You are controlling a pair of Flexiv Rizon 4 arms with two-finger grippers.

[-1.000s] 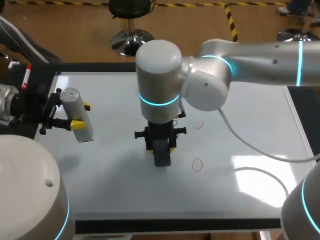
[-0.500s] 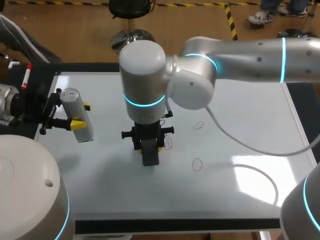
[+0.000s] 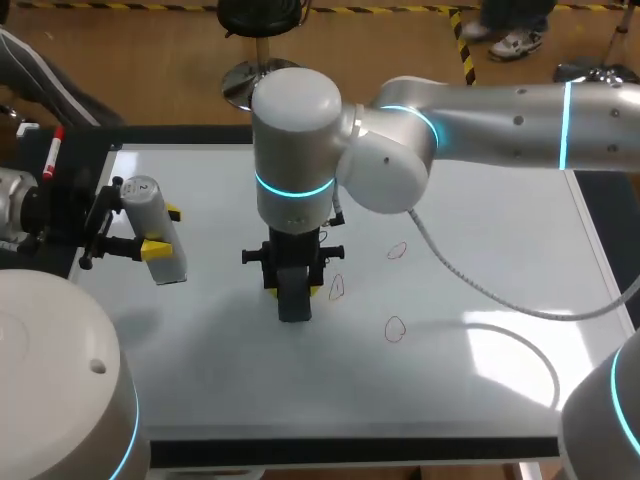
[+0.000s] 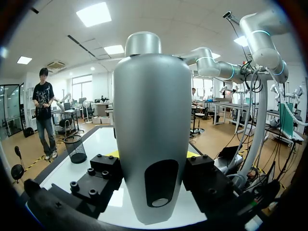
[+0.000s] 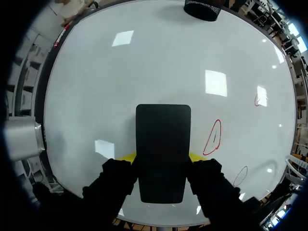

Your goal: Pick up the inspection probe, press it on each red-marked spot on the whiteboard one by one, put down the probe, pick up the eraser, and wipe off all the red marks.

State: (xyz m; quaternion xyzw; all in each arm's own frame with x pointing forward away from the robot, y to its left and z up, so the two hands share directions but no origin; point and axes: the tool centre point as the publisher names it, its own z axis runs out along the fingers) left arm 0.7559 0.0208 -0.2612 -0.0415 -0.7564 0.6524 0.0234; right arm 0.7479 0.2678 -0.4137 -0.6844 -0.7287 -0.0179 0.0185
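The grey metal inspection probe (image 3: 152,232) hangs over the whiteboard's (image 3: 480,200) left part, with my left gripper (image 3: 158,230) shut on it. In the left wrist view the probe (image 4: 153,130) fills the space between the fingers of that gripper (image 4: 154,168). My right arm reaches past the middle, and its gripper (image 3: 295,285) is shut on the black eraser (image 3: 293,300), low over the board. Three red marks show: one (image 3: 337,286) just right of the eraser, one (image 3: 397,250) farther right, one (image 3: 395,328) nearer the front. The right wrist view shows the eraser (image 5: 162,149) in the right gripper (image 5: 162,159) with a red loop (image 5: 214,137) beside it.
A red marker pen (image 3: 52,152) lies on the dark table edge at the back left, beyond the board. A grey cable (image 3: 480,290) trails from my right arm across the board's right half.
My right arm has carried the eraser leftward across the board, uncovering the red mark just right of it. The left arm and the probe have stayed still.
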